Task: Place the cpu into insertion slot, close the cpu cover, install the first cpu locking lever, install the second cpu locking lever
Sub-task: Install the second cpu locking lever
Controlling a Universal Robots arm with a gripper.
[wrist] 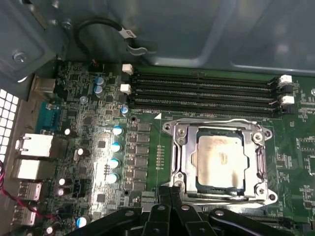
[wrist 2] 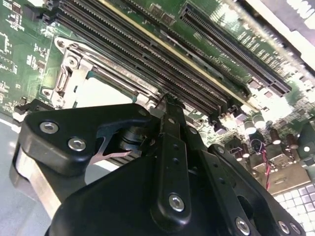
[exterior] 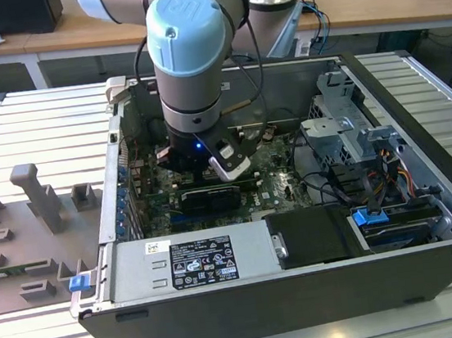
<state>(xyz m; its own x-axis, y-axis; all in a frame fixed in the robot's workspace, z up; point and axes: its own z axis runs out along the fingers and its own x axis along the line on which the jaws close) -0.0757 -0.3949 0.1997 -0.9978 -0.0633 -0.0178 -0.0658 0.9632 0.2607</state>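
Note:
The cpu (wrist: 220, 162), a pale silver square, lies in the insertion slot (wrist: 268, 196) on the green board. The cpu cover (wrist: 183, 147), a shiny metal frame, lies flat around it, so the chip shows through the cut-out. A thin wire lever (wrist: 211, 120) runs along the socket's side nearest the memory slots. My gripper (wrist: 171, 192) is shut with nothing between its black fingers, and its tips are at the socket's edge beside one bank of memory slots. In the second wrist view the gripper (wrist 2: 168, 98) is just beside the cpu (wrist 2: 98, 93). The arm (exterior: 188, 58) reaches down into the open computer case.
Long black memory slots (wrist: 202, 91) run beside the socket. Blue-topped capacitors (wrist: 116, 147) and metal rear ports (wrist: 34, 147) lie further along the board. In the exterior view a power supply (exterior: 192, 264) is in front, a drive cage (exterior: 354, 137) to the right, and grey fixtures (exterior: 35, 196) to the left.

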